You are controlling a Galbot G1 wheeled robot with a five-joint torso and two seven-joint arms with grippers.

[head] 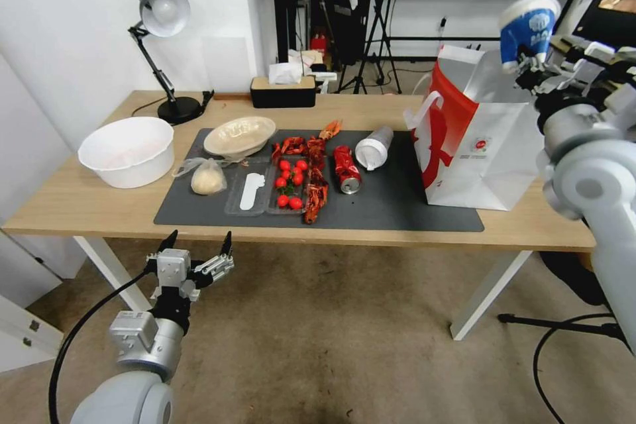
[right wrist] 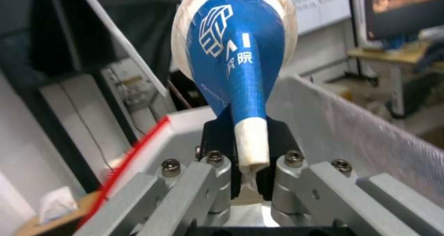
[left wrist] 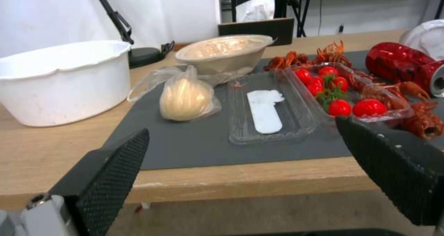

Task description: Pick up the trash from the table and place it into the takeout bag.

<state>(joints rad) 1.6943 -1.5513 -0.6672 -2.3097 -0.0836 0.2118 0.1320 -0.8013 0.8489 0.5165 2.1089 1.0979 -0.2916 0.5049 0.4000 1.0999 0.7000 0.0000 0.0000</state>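
My right gripper [head: 527, 66] is shut on the white paper cup with the blue logo [head: 528, 26], squashing its base, and holds it above the open top of the takeout bag [head: 477, 146] at the table's right end. The wrist view shows the cup [right wrist: 238, 62] pinched over the bag's inner wall [right wrist: 360, 132]. On the dark mat lie a crushed red can [head: 346, 169], a clear plastic cup [head: 374, 147], a clear bag with a pale lump [head: 207, 179] and a beige bowl [head: 240, 135]. My left gripper [head: 199, 248] hangs open above the table's [head: 86, 202] front edge.
A clear tray with tomatoes [head: 291, 182] and crayfish shells [head: 315, 195] lie mid-mat. A large white tub [head: 127, 150] stands at the left, with a desk lamp [head: 162, 13] and a tissue box [head: 283, 91] at the back. Stands crowd the floor behind.
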